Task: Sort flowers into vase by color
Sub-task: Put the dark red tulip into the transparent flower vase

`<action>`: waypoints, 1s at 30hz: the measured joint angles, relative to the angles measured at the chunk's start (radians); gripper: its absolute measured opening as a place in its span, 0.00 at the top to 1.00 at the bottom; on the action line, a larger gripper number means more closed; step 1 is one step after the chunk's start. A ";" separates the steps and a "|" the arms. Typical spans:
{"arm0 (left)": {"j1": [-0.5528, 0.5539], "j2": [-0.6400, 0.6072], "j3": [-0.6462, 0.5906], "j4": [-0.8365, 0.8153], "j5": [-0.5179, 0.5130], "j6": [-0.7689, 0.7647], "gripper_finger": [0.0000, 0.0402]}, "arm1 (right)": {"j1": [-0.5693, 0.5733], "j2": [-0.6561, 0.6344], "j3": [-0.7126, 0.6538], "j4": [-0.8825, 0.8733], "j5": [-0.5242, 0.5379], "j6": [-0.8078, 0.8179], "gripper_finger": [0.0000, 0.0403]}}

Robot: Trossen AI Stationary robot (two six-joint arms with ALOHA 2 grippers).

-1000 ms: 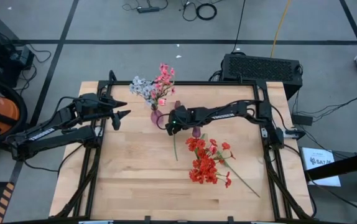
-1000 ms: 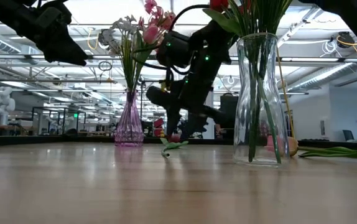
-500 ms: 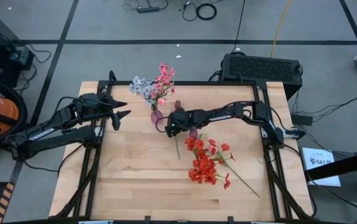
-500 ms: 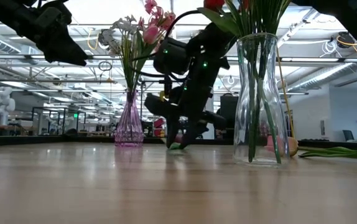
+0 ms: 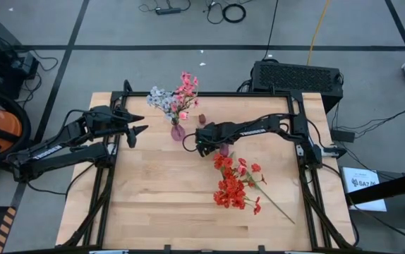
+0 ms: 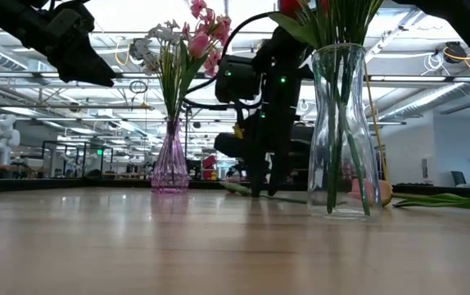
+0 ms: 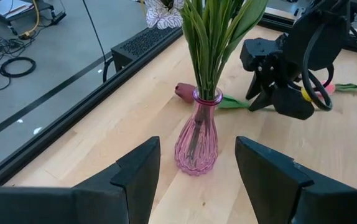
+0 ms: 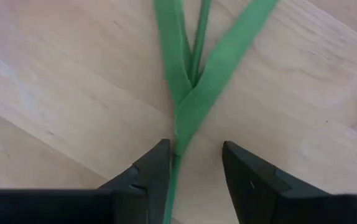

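A pink glass vase (image 5: 178,131) (image 7: 197,140) stands on its base and holds pink sprays and a pale sprig. A maroon tulip head (image 5: 202,118) (image 7: 184,91) lies on the table beyond it. My right gripper (image 5: 203,144) (image 6: 259,182) (image 8: 194,155) points down, open, just right of the pink vase. Its fingers stand on either side of a thin green stalk with two long leaves (image 8: 188,93) lying on the wood. My left gripper (image 5: 137,128) (image 7: 197,152) hangs open and raised, left of the pink vase. My right gripper comes from above with the green stalk (image 8: 173,163) running between its open fingers, close to one finger (image 8: 153,168). I cannot tell whether that finger touches it. The stalk and its leaves lie flat on the table.
A tall clear vase (image 6: 340,131) holds red flowers (image 5: 232,182) near the table's middle. A pink bud (image 5: 224,149) lies right of my right gripper, and a loose stalk (image 5: 279,208) slants toward the right near corner. A black box (image 5: 298,75) sits at the far edge.
My right gripper has shifted a little toward the table's right and turned more upright. The green stalk that stuck out on its near side in the high view no longer shows there. In the low view its leaf now lies flat along the table.
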 joint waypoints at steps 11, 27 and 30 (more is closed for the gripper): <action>0.000 0.000 0.000 0.000 0.000 0.000 0.47 | -0.005 0.005 0.001 0.047 -0.051 -0.108 0.92; 0.000 0.000 0.000 0.000 0.000 0.000 0.47 | -0.019 -0.155 -0.003 -0.114 -0.026 -0.112 1.00; 0.000 0.000 0.000 0.000 0.000 0.000 0.47 | -0.006 -0.210 -0.003 -0.119 0.035 -0.100 1.00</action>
